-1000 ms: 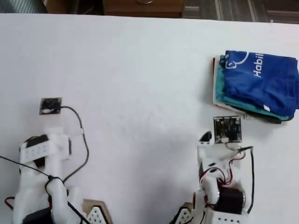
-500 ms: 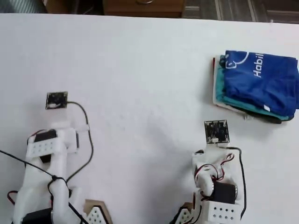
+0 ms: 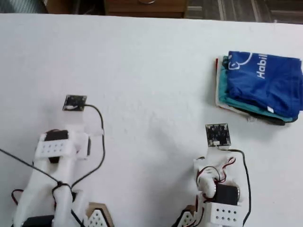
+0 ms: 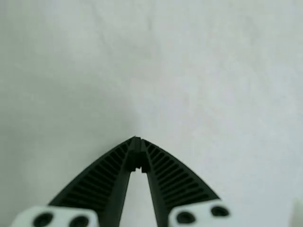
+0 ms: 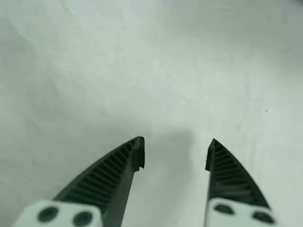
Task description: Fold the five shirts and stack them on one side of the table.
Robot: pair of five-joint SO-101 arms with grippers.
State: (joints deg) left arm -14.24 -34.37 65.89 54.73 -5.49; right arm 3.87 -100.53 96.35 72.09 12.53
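A stack of folded shirts [image 3: 258,87] lies at the table's right side, a blue shirt [image 3: 265,80] with white print on top and teal, white and dark layers under it. My left gripper [image 4: 137,142] is shut with nothing in it, its tips touching over bare white table. My right gripper [image 5: 174,153] stands open above the white table, holding nothing. In the high view the left arm [image 3: 59,151] sits at the front left and the right arm [image 3: 218,179] at the front right, just in front of the stack.
The white table [image 3: 142,71] stretches wide between the arms and the far edge. Wooden furniture [image 3: 144,7] stands beyond the far edge. Black cables [image 3: 97,142] trail from the left arm.
The left arm has swung to the right. The right arm has drawn back toward the front and shifted slightly left, away from the stack.
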